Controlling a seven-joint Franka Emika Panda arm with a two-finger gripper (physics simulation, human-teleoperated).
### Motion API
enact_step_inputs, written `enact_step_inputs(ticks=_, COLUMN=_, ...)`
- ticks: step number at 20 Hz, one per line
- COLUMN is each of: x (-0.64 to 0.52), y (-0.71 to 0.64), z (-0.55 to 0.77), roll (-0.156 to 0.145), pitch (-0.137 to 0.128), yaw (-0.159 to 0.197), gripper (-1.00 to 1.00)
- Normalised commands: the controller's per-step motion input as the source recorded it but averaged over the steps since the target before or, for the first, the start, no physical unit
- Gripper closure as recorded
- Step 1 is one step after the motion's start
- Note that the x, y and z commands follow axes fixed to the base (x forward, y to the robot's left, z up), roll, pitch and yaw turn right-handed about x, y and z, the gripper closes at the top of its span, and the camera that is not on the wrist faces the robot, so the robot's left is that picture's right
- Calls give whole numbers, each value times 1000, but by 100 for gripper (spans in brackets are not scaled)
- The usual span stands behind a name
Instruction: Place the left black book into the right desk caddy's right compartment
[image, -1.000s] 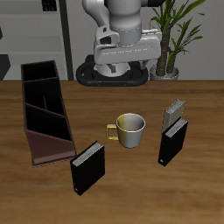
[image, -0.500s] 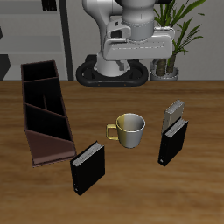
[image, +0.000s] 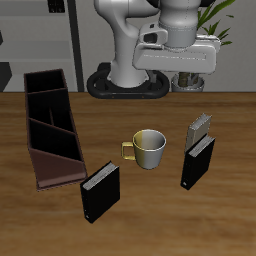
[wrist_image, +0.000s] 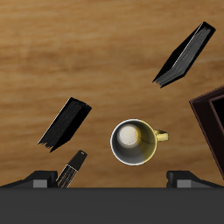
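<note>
Exterior view: claw farther toward plant.

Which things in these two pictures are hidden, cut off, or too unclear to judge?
- Gripper: in the wrist view the fingertips show near the bottom, wide apart; in the exterior view the arm's body hides it. Open or shut: open.
- Long dark maroon desk caddy: the wrist view cuts it off, one corner shows.
- Grey ribbed book: partly covered by the thin black hardcover book in the exterior view.

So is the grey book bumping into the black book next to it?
Cannot tell. In the exterior view the grey ribbed book stands just behind the left black book, overlapping it; no gap shows.
</note>
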Motion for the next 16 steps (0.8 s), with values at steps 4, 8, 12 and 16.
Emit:
enact_step_inputs(ticks=4, x=215, y=129, z=-5, roll=-21, pitch=-26, yaw=-69, gripper=-100)
enact_step_inputs(ticks=8, x=233, y=141, z=-174, roll=-39, pitch=-7, yaw=-80, gripper=-100)
enact_step_inputs(ticks=12, x=60, y=255, z=-287, roll=23, pitch=-11, yaw=-66, gripper=-100)
enact_step_inputs(ticks=16, x=-32, y=329, z=-441, roll=44, pitch=-3, yaw=-17, gripper=-100)
